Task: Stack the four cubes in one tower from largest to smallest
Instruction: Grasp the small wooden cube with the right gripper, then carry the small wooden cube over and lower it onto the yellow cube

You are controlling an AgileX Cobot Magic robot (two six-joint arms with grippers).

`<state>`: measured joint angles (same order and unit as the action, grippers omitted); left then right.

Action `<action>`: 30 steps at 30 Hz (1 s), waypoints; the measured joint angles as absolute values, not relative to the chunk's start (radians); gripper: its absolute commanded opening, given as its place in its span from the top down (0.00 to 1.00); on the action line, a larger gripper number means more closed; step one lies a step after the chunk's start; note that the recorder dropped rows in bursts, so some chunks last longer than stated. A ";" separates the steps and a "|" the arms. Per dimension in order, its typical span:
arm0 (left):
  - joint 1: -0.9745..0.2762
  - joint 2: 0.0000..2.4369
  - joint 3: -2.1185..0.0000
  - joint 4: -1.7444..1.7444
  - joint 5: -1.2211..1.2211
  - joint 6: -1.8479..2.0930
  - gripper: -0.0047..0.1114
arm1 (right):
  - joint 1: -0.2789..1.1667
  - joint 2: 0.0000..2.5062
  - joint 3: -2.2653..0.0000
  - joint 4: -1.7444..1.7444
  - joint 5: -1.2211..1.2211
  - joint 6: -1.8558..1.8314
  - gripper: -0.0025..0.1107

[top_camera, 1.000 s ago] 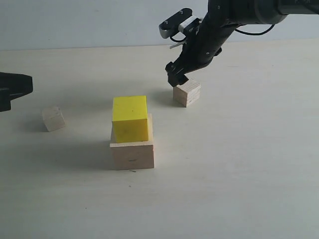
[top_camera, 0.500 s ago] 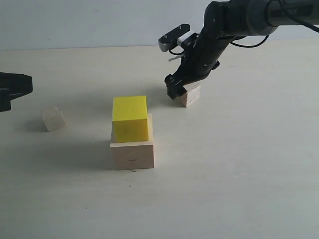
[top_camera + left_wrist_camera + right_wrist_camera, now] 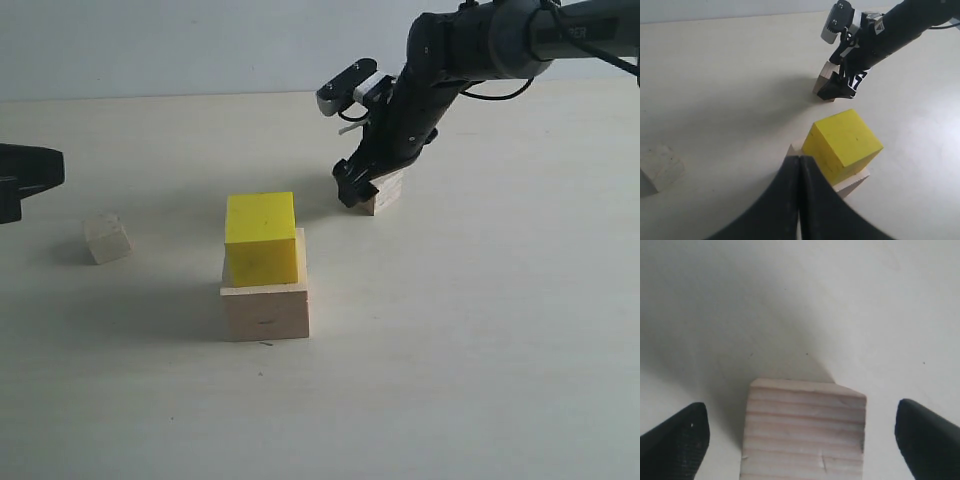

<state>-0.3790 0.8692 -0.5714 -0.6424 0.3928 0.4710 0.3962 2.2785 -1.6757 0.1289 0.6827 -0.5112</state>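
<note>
The bright yellow cube [image 3: 261, 237] sits on the largest pale wood cube [image 3: 265, 310] mid-table; both show in the left wrist view, yellow cube [image 3: 842, 143] on big cube [image 3: 852, 183]. The smaller grained wood cube [image 3: 384, 190] stands behind and to the right of them. My right gripper [image 3: 362, 183] is lowered over it, open, one finger on each side with gaps; the right wrist view shows that cube [image 3: 805, 427] between the fingertips [image 3: 682, 440]. The smallest whitish cube [image 3: 107, 238] lies at the left. My left gripper [image 3: 799, 165] is shut and empty, held high at the left edge.
The left arm's dark end [image 3: 25, 178] sits at the left edge. The pale tabletop [image 3: 470, 330] stretches out around the cubes, with a light wall [image 3: 160, 45] behind it.
My right gripper has dropped from just above the grained cube down around it, with its fingers now straddling it. The left arm and the other cubes have not moved.
</note>
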 measured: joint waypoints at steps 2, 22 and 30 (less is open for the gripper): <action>-0.379 0.869 -0.571 -0.642 0.391 0.471 0.96 | 0.396 2.279 -1.676 0.131 0.683 -0.511 0.29; -0.379 0.869 -0.571 -0.630 0.391 0.469 0.96 | 0.396 2.162 -1.676 0.077 0.805 -0.558 0.98; -0.379 0.869 -0.571 -0.628 0.385 0.469 0.96 | 0.396 1.959 -1.676 0.226 0.884 -0.790 0.98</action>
